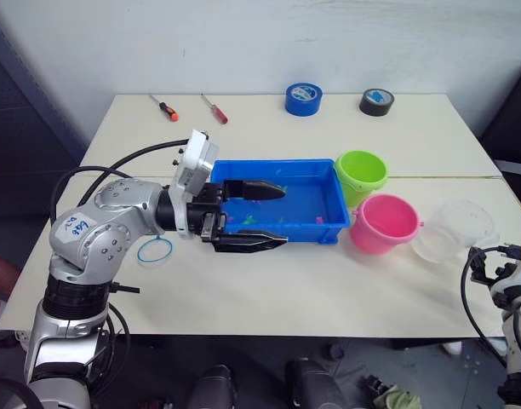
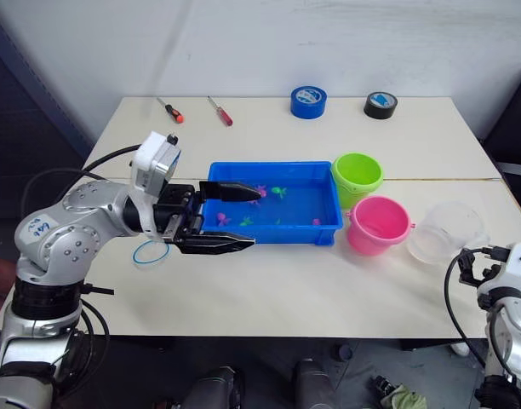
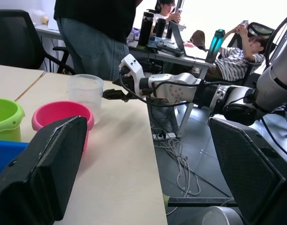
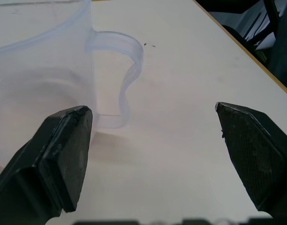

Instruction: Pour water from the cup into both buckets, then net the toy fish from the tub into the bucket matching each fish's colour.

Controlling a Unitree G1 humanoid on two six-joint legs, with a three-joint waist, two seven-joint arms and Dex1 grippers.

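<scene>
Now the left pincer (image 1: 273, 215) gapes wide across the tub's (image 1: 324, 227) near rim. Beside the pink bucket (image 1: 383, 223) stands the cup (image 4: 45, 70), the right pincer (image 4: 153, 154) spread just behind its handle.

the two head views look forward and down from above the near edge of the pale rectangular table (image 1: 269, 290), taking in its whole top as far as the white wall; they share the same scene, offset slightly sideways. the left wrist view sits well above the tabletop, and faces along the left gripper (image 3: 148, 178) toward the robot's right side, across the round pink plastic bucket (image 3: 61, 115) and the clear see-through plastic cup (image 3: 86, 90), to the right gripper (image 3: 116, 94) and people beyond the table. the right wrist view is very near the table, looking along the right gripper's widely parted fingers (image 4: 64, 154) at the cup's handle. both head views also contain that cup and pink bucket.
</scene>
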